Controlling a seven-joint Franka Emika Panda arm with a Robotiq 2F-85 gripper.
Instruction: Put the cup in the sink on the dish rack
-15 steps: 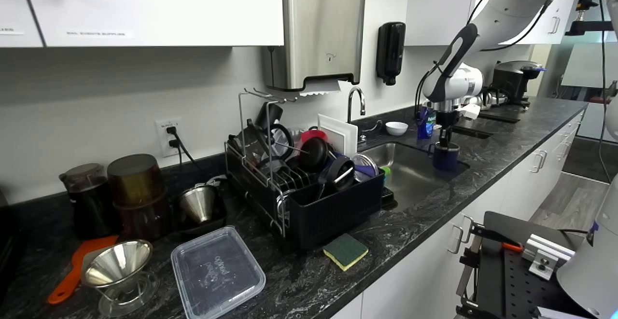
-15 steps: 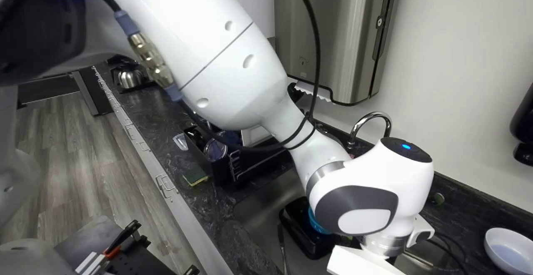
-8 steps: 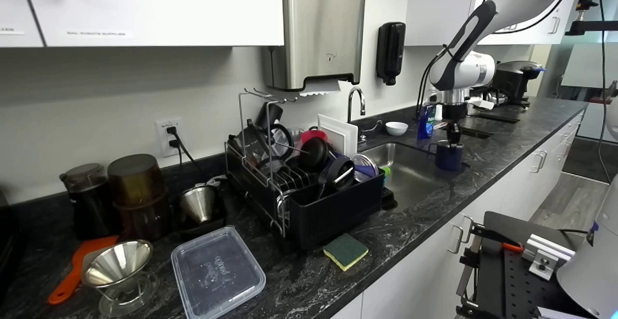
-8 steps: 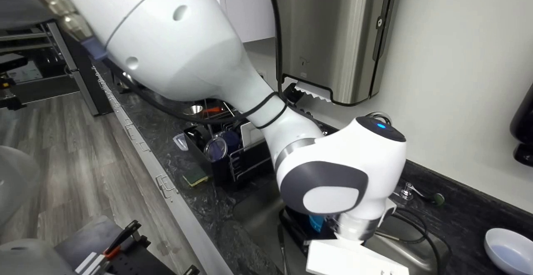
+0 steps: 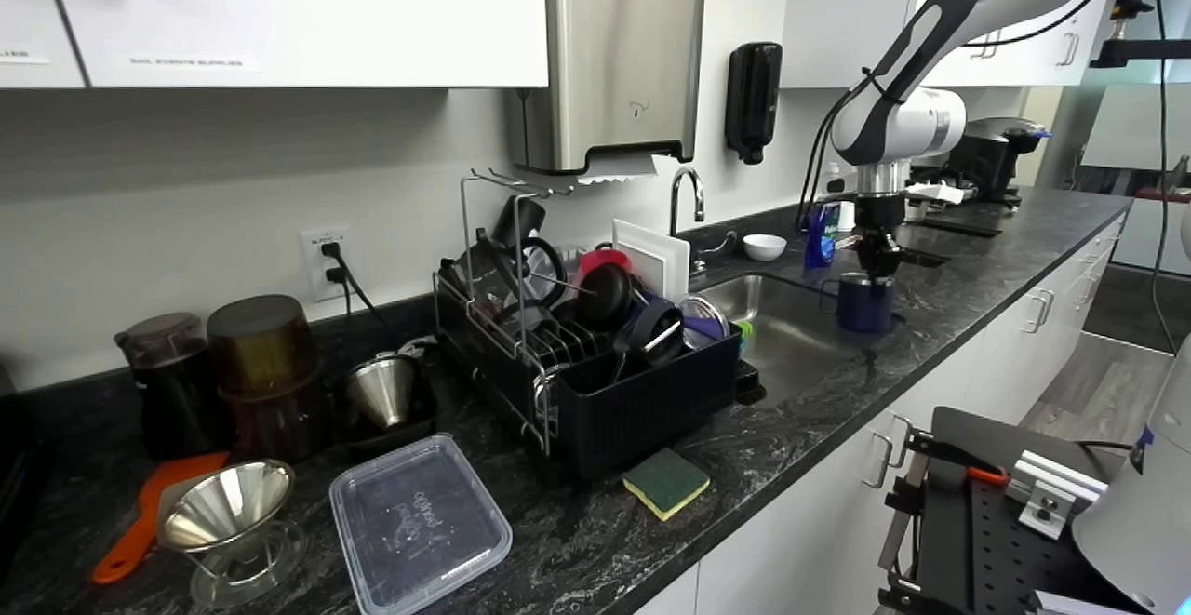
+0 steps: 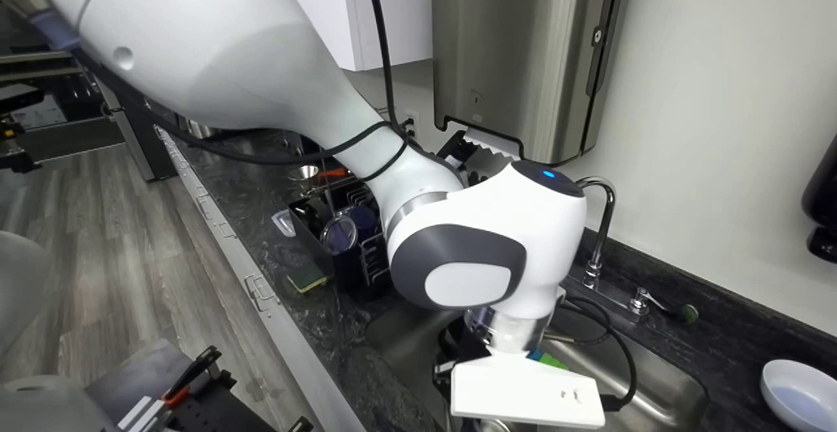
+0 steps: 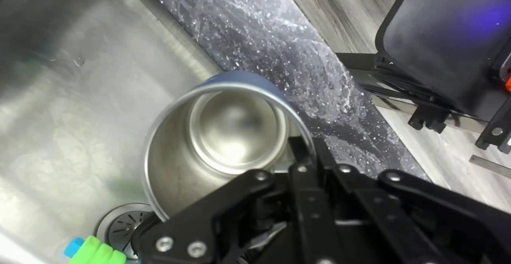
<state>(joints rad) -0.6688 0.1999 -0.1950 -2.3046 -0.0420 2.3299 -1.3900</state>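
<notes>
The pincer [image 7: 309, 150] is closed tight on the rim of the navy mug [image 7: 229, 144], one finger [image 7: 297, 148] inside it and one outside. The mug is upright by the front edge of the sink [image 5: 791, 354]; how high its base is I can't make out. Looking down from the wrist, it overlaps that edge and part of the speckled desk [image 7: 255, 36] in front. The other way is roomier: a broad, open stretch of steel spreads beside the mug, with the drain [image 7: 123, 226] in view. The dish rack [image 5: 651, 410] stands well apart from it, its end close to the sink's edge, and it's crowded: dishes [image 5: 605, 299] piled up inside, white boards [image 5: 651, 266] standing upright at the sink end, a few wire slots showing among them. The faucet [image 6: 605, 223] rises at the sink's back edge, the steel towel dispenser [image 5: 628, 57] hangs above the rack, and a sponge [image 5: 666, 485] lies on the desk between the rack and the front edge.
</notes>
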